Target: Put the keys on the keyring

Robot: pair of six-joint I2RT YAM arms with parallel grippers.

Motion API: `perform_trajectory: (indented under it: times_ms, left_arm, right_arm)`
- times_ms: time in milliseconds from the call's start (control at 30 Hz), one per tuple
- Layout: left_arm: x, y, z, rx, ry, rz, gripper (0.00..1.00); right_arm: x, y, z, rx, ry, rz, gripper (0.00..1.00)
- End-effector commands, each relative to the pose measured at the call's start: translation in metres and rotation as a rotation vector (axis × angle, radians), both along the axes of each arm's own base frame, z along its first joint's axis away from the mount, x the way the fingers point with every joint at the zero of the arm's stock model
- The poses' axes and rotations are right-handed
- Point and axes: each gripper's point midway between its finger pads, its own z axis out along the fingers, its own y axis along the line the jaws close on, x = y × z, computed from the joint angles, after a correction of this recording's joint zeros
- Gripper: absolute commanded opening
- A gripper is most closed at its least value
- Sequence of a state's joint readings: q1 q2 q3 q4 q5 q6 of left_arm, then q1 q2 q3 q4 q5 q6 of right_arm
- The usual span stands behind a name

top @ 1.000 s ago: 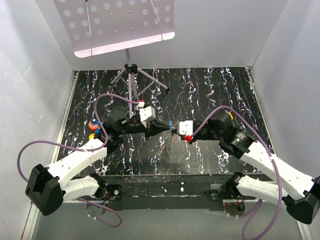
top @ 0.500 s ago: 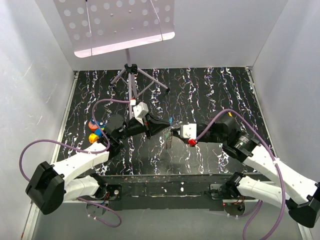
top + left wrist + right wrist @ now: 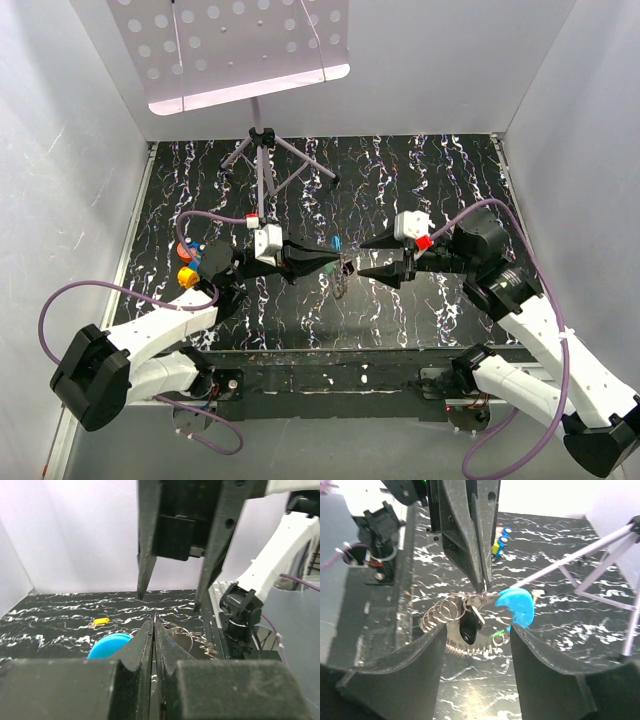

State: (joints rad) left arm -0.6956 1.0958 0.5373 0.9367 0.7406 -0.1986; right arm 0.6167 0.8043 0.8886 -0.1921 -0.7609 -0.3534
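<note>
In the overhead view the left gripper [image 3: 328, 263] is seen just left of the frame's centre, its fingers pressed together into one narrow point, and the keyring [image 3: 343, 272] is pinched at that point. The right gripper [image 3: 360, 258] is set opposite it, just right of centre, with its two fingers spread wide and nothing gripped between them. Its tips are near the keyring, but contact cannot be made out. In the right wrist view the keyring is shown at the middle of the frame as a cluster of thin metal coils [image 3: 440, 612] hung from the closed tips. The blue band [image 3: 516, 605] juts to the right (a curved, bright piece, the easiest part to find), and a dark-headed piece [image 3: 468, 626] dangles below. Separate keys cannot be told apart in that cluster. The black marbled mat [image 3: 420, 190] is spread beneath, and a thin-legged stand [image 3: 262, 160] is planted at the upper middle of the overhead view.
</note>
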Motion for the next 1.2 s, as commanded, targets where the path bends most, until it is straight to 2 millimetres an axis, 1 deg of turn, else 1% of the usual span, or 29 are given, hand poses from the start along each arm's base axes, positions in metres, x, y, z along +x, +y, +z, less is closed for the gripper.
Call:
perform_trajectory:
  times_ms: [0,133,200,267,633,900,1167]
  left_arm:
    - [-0.028,0.004,0.040,-0.052,-0.164,-0.113,0.00]
    - [-0.030,0.006,0.043,-0.062,-0.155,-0.117,0.00]
    - [-0.031,0.007,0.043,-0.069,-0.147,-0.117,0.00]
    - [-0.031,0.007,0.044,-0.077,-0.139,-0.119,0.00]
    - [-0.030,0.002,0.047,-0.102,-0.114,-0.133,0.00]
    - [-0.029,0.002,0.047,-0.109,-0.110,-0.126,0.00]
    - [-0.022,0.002,0.044,-0.098,-0.094,-0.089,0.00]
  right_arm:
    - [-0.019,0.010,0.040,0.123,0.085,0.108,0.58]
    - [-0.025,0.013,0.038,0.124,0.145,0.152,0.44]
    - [-0.025,0.014,0.041,0.137,0.139,0.161,0.38]
    - [-0.026,0.014,0.043,0.142,0.137,0.163,0.34]
    - [-0.012,0.022,0.041,0.149,0.155,0.113,0.31]
    - [-0.011,0.026,0.041,0.139,0.156,0.126,0.24]
    - [-0.012,0.029,0.043,0.135,0.146,0.147,0.23]
